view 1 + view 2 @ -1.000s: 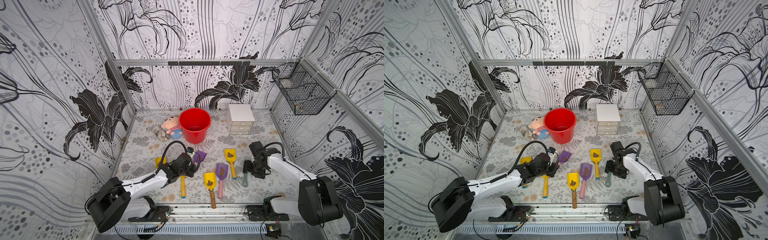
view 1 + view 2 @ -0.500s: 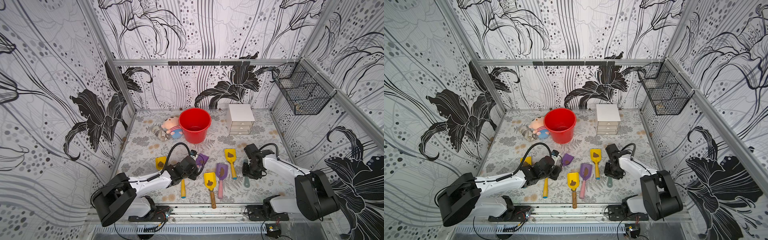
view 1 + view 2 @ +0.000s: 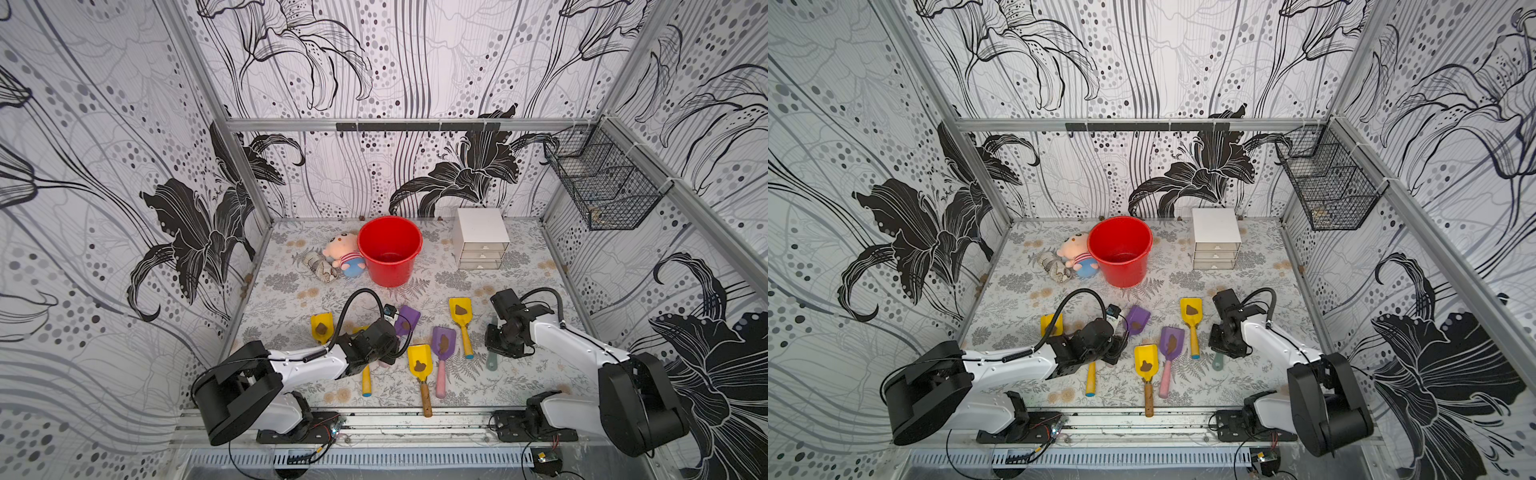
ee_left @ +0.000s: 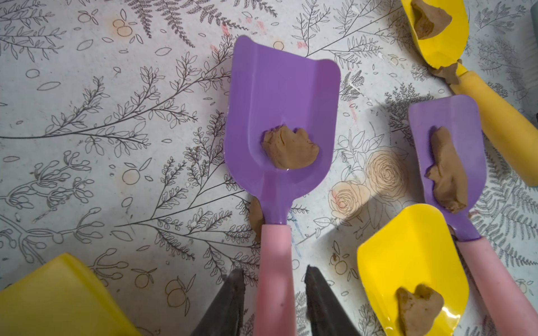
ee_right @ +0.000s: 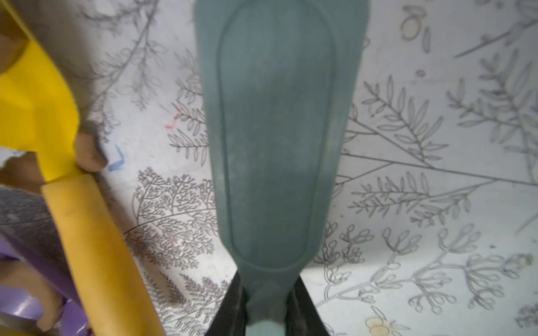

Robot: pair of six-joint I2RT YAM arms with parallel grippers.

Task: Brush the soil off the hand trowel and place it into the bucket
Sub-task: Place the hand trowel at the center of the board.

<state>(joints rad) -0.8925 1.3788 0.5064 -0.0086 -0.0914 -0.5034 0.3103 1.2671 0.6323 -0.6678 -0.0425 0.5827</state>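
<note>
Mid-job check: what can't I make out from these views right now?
- Brush bristles: right wrist view shows only its back, cut off at the edge; right arm covers most in both top views.
- Orange-handled trowel blade: mostly under the left arm in both top views.

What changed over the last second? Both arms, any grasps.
Right gripper shifted slightly to its left and closed on the neck of the grey-green plastic brush. Left gripper opened; its jaws now straddle the handle of the purple-bladed, pink-handled plastic hand trowel, gaps either side. Round red plastic bucket and soil clumps on the blades unchanged.
</note>
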